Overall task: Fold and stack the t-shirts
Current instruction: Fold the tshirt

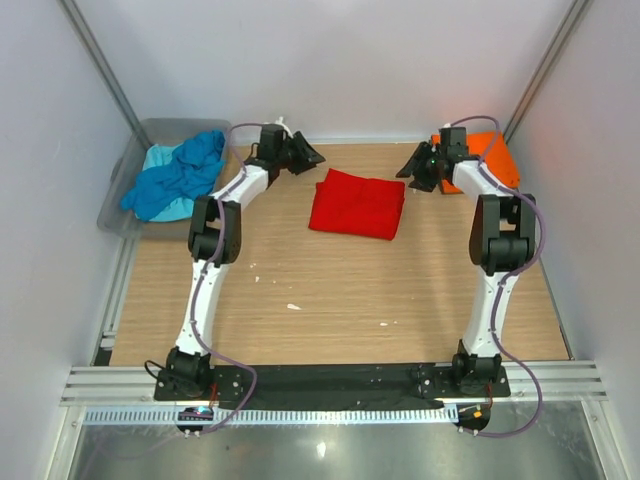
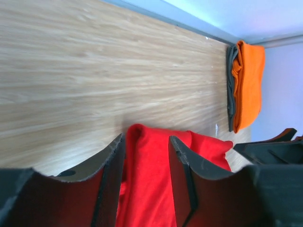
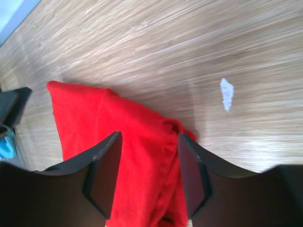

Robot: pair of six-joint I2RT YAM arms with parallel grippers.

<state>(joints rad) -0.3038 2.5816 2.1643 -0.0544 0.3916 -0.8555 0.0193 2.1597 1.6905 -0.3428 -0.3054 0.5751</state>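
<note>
You see the red t-shirt [image 1: 357, 204] lying folded on the table [image 1: 330, 300], far of centre, between the two arms. Your left gripper [image 1: 306, 154] hangs near its far left corner, jaws apart and holding nothing. Your right gripper [image 1: 412, 168] hangs near its far right corner, jaws likewise apart and empty. The orange t-shirt [image 1: 497, 155] lies folded at the far right. The blue and turquoise t-shirts [image 1: 185, 175] lie crumpled in the grey tub [image 1: 115, 210] at the far left.

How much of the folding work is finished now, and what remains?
Done: the red shirt lies folded mid-table, and an orange shirt lies folded in the far right corner. In hand: nothing; the left gripper and right gripper are open near the red shirt. Remaining: the blue shirts crumpled in the tub, and stacking.
</note>
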